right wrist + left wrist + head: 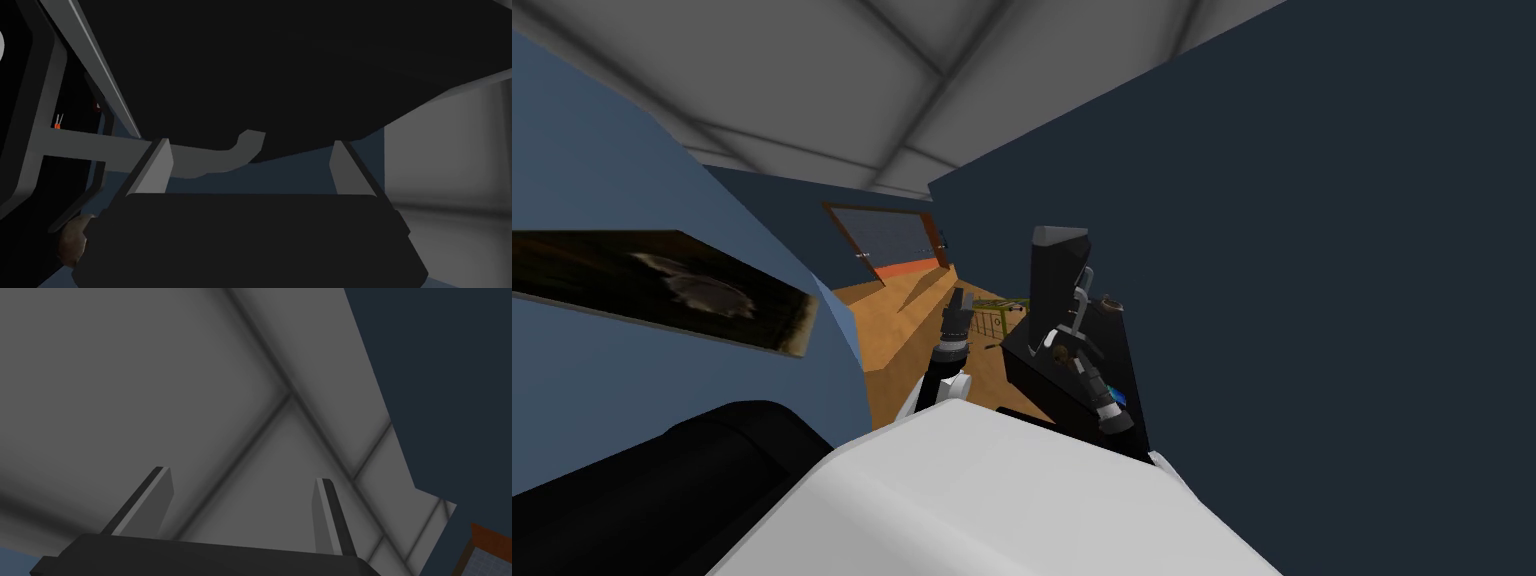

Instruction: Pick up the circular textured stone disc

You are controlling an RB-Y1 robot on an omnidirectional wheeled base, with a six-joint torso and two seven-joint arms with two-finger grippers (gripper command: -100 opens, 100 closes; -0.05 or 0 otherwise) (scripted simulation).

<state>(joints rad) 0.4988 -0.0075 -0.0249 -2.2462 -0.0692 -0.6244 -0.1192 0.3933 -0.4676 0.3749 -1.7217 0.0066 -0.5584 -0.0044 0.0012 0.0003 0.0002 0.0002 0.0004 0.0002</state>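
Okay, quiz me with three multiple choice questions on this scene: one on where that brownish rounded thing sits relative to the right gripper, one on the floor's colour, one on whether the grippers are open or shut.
1. Where is the brownish rounded thing relative to the right gripper?
A. Clamped between its fingers
B. Off to one side, beside its dark body
C. Balanced on a fingertip

2. What colour is the floor?
A. Orange-brown
B. Green
C. White

3. How do the left gripper and the right gripper stand?
A. Both shut
B. Both open
C. Left shut on a thing

Answers: B, it lies outside the fingers, next to the body; A, the head view shows it orange-brown; B, each wrist view shows fingers well apart, gripping nothing.
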